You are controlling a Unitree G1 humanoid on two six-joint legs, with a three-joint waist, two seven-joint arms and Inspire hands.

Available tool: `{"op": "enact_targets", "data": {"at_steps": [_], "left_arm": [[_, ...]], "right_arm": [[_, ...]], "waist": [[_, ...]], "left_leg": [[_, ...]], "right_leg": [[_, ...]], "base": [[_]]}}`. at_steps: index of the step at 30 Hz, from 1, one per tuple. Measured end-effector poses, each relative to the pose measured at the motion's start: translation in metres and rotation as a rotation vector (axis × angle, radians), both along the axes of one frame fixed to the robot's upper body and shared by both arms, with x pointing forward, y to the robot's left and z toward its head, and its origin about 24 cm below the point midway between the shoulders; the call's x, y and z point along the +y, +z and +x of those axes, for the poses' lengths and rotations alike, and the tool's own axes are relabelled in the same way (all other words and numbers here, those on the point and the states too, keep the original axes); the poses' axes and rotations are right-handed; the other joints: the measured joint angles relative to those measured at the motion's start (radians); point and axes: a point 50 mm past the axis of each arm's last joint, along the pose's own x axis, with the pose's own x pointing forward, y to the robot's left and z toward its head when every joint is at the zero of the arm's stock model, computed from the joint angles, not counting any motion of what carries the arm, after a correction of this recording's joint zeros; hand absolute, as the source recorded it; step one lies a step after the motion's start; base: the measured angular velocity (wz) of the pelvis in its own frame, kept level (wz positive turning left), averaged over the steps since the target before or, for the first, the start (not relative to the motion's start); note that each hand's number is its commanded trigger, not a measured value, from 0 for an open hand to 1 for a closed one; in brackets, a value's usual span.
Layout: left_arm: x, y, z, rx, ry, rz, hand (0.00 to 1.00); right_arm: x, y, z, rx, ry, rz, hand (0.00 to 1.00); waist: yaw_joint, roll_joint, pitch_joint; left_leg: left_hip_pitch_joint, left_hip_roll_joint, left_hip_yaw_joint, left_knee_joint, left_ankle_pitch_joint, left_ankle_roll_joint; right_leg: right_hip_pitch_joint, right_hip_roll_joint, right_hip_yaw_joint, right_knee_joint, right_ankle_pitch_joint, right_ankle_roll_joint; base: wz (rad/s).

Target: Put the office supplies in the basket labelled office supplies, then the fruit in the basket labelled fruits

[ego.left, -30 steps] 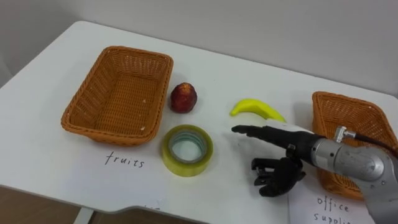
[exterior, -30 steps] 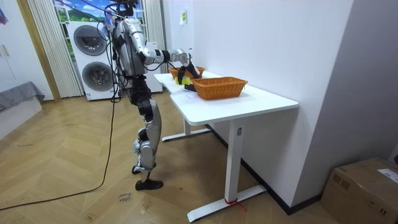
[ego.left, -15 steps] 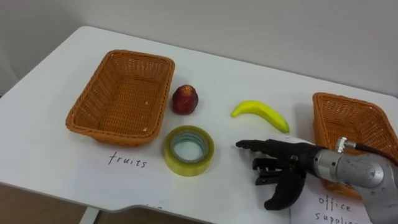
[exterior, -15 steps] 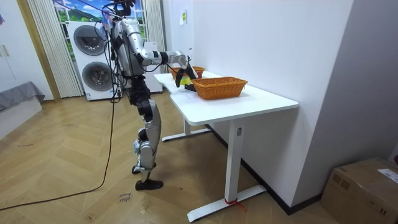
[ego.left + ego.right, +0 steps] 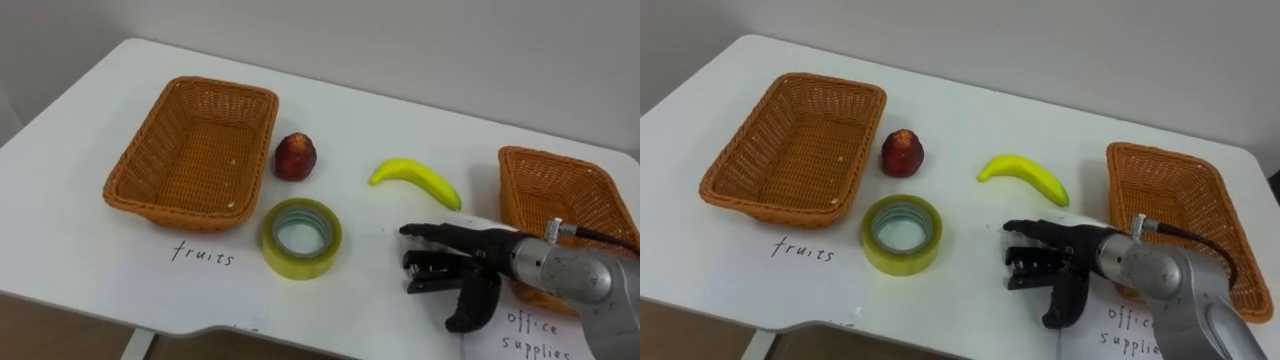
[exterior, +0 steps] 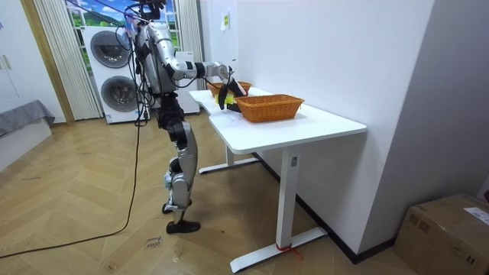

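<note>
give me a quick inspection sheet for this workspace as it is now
surface: white table, a handwritten label before each basket
job's things: apple, banana and tape roll lie on the table between left basket and right basket; both baskets empty
clutter: nothing seen
hands: right hand open, holding nothing, near the right basket, apart from the banana
cables: nothing seen beyond the robot's own
surroundings: stacked washing machines, cardboard box, wooden floor
</note>
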Motion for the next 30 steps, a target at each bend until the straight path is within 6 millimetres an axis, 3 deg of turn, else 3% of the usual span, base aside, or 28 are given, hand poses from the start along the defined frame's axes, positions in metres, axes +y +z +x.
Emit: {"op": "enact_targets", "data": {"at_steps": [10,22,30], "left_arm": [[-0.0005,0.0007,0.002,-0.01,-0.006,0.003,0.0],[-0.0002,0.002,0.0036,-0.035,0.013,0.013,0.0],[-0.0037,0.0035,0.0077,-0.072,0.001,0.038,0.0]], "right_arm": [[-0.0034,0.0024,0.0026,-0.062,-0.018,-0.081,0.0],[-0.0044,0.0039,0.0041,-0.105,-0.039,-0.087,0.0],[-0.0034,0.0053,0.0046,-0.132,-0.044,-0.081,0.0]], "waist": [[-0.004,-0.003,-0.0025],[-0.017,0.001,0.0006],[-0.019,0.02,-0.0094]], "left_leg": [[-0.006,0.0,0.009,0.003,0.001,0.001],[0.003,0.001,0.006,-0.004,0.0,0.001],[0.005,-0.001,0.004,-0.006,0.001,0.001]], "right_leg": [[-0.019,-0.001,0.008,0.001,0.0,-0.001],[-0.002,-0.001,0.01,0.0,0.0,-0.001],[-0.001,-0.001,0.004,0.001,0.001,0.0]], "base": [[-0.02],[0.01],[0.01]]}}
